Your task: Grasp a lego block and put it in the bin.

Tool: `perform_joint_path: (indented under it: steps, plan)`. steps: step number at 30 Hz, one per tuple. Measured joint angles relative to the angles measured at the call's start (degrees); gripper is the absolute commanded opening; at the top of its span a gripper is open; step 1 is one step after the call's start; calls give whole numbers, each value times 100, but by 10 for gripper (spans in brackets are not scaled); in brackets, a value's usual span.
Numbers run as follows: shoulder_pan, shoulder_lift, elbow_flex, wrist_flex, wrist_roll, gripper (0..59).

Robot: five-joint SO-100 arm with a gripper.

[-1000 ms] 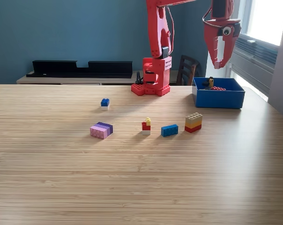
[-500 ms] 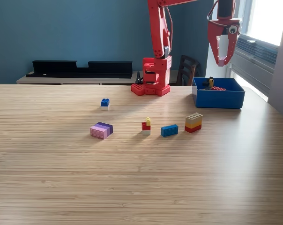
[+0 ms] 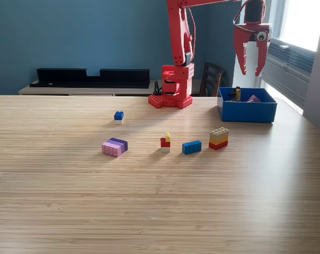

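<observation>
Red fingers (image 3: 245, 55) of the gripper (image 3: 250, 71) hang spread apart and empty above the bin (image 3: 247, 110), which sits on the wooden table (image 3: 149, 201) toward the exterior view's right. Nearer the camera lie a pink-purple block (image 3: 114, 146), a yellow-topped block (image 3: 219, 138), a blue block (image 3: 192, 147), a red-yellow block (image 3: 165, 142) and a small blue block (image 3: 118, 116).

Daylight came from the window (image 3: 303, 21) at the exterior view's far right, which was overexposed and glaring. The table (image 3: 149, 201) was unevenly bright, with soft shadows falling leftward from the blocks. The picture stayed sharp, showing no noticeable blur.
</observation>
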State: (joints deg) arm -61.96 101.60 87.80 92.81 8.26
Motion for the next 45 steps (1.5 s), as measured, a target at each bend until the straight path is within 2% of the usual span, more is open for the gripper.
perform_joint_path:
  steps: [16, 27, 45]
  plan:
    - [3357, 0, 0, -993, 439, 1]
    - [4034, 0, 545, -1775, 334, 1]
    - [4315, 0, 976, -2215, 229, 1]
